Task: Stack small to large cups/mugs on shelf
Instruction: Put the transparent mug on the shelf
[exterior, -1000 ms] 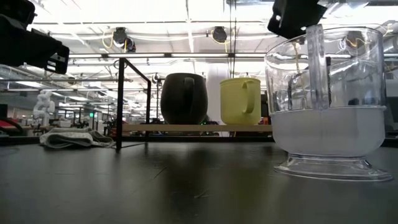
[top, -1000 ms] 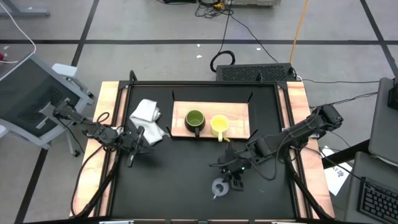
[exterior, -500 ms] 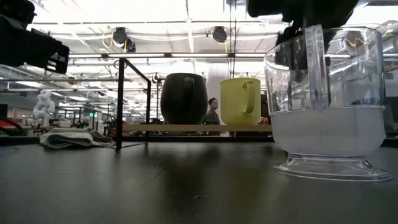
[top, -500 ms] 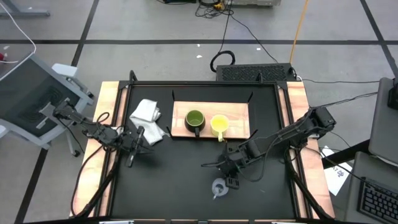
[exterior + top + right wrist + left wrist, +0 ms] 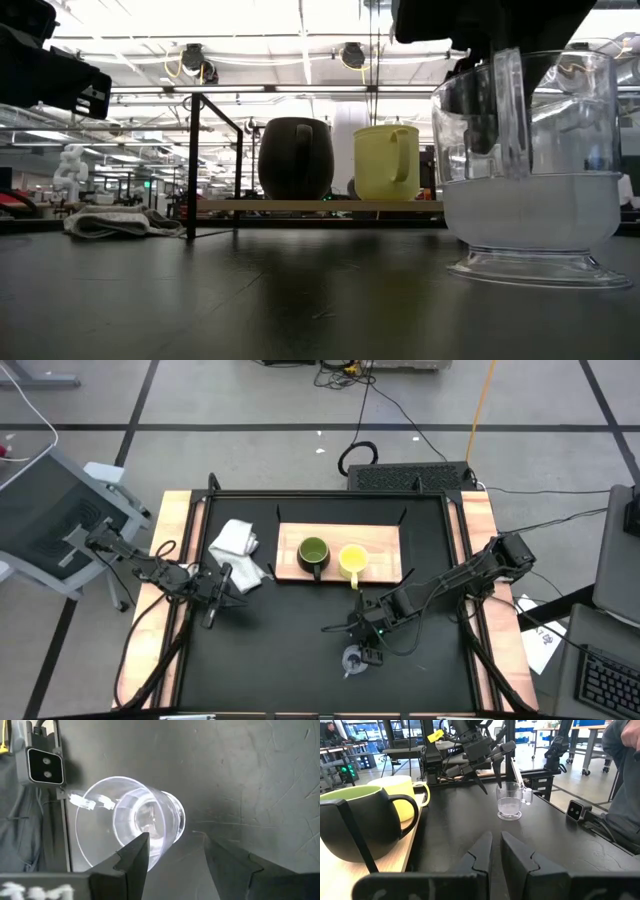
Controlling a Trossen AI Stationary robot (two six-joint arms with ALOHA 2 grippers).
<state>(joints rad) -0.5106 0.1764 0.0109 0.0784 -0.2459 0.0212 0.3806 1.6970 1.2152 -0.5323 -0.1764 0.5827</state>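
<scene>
1. nearest the front edge of the worktop (image 5: 300, 660) stands the clear glass cup (image 5: 352, 659), upright, right of the middle and well apart from the shelf.
2. the right gripper (image 5: 368, 651) hangs right over that cup with its jaws spread; in the right wrist view one finger sits over the rim of the cup and the other over bare worktop beside it, so the wall lies between them but is not yet pinched.
3. risk here, as a judgement: the glass is smooth and its handle juts to one side, so an off-centre closing could push the cup, tip it or let it slip on the lift.
4. the left gripper (image 5: 214, 598) waits near the left edge, jaws nearly pressed together and holding nothing, just beside the white cloth (image 5: 237, 550).
5. farther back, the shelf (image 5: 385, 545) lies toward the far edge and carries the dark green mug (image 5: 313, 553) and the yellow mug (image 5: 352, 561) side by side, close together.
6. another risk: the shelf's free room lies beside the yellow mug, so a careless approach could knock it.
</scene>
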